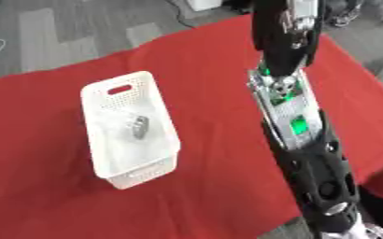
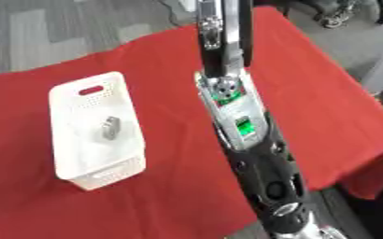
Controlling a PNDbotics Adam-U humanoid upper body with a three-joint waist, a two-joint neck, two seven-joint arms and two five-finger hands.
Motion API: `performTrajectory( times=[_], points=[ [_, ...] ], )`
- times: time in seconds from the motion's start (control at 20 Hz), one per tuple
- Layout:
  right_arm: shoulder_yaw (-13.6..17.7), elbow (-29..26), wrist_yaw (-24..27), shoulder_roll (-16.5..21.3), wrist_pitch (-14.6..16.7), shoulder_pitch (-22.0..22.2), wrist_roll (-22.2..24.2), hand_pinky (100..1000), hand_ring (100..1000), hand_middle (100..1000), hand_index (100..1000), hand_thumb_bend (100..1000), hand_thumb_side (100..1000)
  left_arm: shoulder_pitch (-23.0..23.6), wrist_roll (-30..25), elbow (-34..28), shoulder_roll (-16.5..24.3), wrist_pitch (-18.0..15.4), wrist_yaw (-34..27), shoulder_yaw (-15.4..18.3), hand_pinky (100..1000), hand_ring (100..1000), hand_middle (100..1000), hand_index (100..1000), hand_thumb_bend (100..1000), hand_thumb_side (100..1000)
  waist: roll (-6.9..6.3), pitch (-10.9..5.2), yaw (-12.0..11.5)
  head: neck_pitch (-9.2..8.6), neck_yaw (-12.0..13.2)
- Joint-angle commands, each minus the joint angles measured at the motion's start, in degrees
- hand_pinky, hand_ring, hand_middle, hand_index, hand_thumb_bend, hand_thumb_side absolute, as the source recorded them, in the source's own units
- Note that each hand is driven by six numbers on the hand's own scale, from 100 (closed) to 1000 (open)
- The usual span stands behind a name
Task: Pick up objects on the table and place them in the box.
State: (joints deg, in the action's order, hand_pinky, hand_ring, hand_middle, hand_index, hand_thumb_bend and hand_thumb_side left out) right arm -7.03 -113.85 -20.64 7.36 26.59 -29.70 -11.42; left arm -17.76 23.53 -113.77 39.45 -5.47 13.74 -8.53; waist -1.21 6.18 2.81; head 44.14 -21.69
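Already inside the white box [image 1: 121, 100] lies 1 small grey object [image 1: 139, 127], near its middle; it looks light, rigid, best pinched across its narrow sides. My right arm [image 1: 301, 135] rises beside the box; I cannot tell its fingers.

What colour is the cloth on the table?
Red. The cloth covers the whole table under the white box; the left eye view shows it best.

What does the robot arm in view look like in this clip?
One arm shows, entering from the lower right. Its near part is a bulky black shell with round recesses and a silver joint at the bottom edge. The middle section is silver-grey with green lights. The far end is black with silver parts; the hand cannot be made out.
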Motion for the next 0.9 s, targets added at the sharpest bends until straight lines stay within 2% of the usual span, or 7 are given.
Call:
performTrajectory(
  times=[0.05,0.3,0.35,0.45,0.5,0.7,0.9],
  points=[
    [0.39,-0.74,-0.07,1.17,-0.53,-0.29,-0.02,333,453,534,642,100,1000,-0.34,7.46,-0.82,-2.89,-4.56,-0.16,0.6,786,707,855,843,290,649,0.57,-0.74,-0.55,-0.53,-1.52],
    [0.9,-0.74,0.28,1.35,-0.86,-0.5,-0.65,333,454,534,642,100,1000,-1.13,14.46,-0.82,-6.45,-13.08,0.23,0.92,779,702,837,829,315,630,2.44,-0.04,-1.88,-2.23,-3.09],
    [1.04,-0.74,0.32,1.49,-1.0,-0.44,-0.78,333,454,534,642,100,1000,-1.02,15.23,-0.82,-6.85,-14.08,0.26,0.89,736,680,827,825,314,636,2.92,0.06,-2.3,-2.3,-4.16],
    [1.28,-0.74,0.41,2.06,-1.37,-0.18,-0.98,333,454,534,643,100,1000,-1.38,16.16,-0.82,-7.1,-15.35,0.07,0.78,674,666,824,822,318,635,3.64,0.1,-3.43,-2.68,-6.49],
    [1.3,-0.74,0.47,2.31,-1.53,-0.08,-1.0,333,454,534,643,100,1000,-1.64,16.56,-0.82,-7.25,-15.78,-0.03,0.92,673,665,823,821,321,633,3.84,0.08,-3.85,-2.83,-7.03],
    [1.08,-0.74,0.9,2.92,-1.65,-0.01,-0.94,333,454,534,643,100,1000,-2.29,17.57,-0.82,-7.91,-17.1,-0.98,0.99,694,667,820,819,328,629,4.17,0.14,-4.47,-2.54,-6.48],
    [0.93,-0.74,1.48,3.23,-1.58,0.16,-0.91,333,455,535,645,100,1000,-2.67,17.96,-0.82,-8.17,-18.84,-1.55,1.01,699,667,818,817,334,625,4.13,0.45,-4.47,-3.42,-5.83]
  ],
)
